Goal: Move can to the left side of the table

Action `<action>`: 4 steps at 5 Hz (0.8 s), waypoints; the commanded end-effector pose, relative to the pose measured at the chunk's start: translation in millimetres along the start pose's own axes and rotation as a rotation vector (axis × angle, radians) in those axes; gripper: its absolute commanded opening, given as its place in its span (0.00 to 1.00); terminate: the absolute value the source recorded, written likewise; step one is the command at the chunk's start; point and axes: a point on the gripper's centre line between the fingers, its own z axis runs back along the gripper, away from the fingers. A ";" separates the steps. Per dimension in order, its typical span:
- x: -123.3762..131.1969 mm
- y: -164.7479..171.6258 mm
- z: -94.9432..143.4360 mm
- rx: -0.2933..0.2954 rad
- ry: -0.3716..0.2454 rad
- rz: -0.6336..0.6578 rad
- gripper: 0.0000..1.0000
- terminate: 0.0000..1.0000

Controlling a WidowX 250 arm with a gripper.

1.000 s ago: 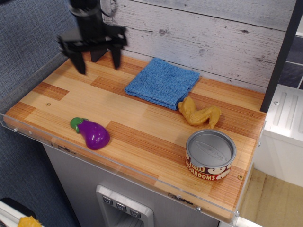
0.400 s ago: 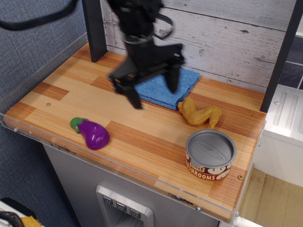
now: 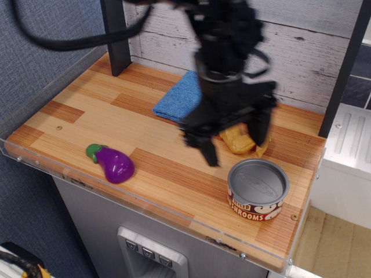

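Now | hand (image 3: 235, 145) spread wide, empty | near can (image 3: 258, 189)

Can (image 3: 258, 189) front right on table (image 3: 75, 119), eggplant (image 3: 113, 163) front left

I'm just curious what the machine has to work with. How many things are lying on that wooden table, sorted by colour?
Purple: 1, the toy eggplant
Blue: 1, the cloth, partly hidden by the arm
Yellow: 1, the chicken-like piece
Red and white with grey lid: 1, the can
Total: 4
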 end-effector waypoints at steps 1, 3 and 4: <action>-32.6 -37.5 -2.9 0.020 0.129 0.088 1.00 0.00; -54.1 -50.4 -22.5 0.035 0.251 0.126 1.00 0.00; -60.7 -50.0 -29.5 0.055 0.263 0.140 1.00 0.00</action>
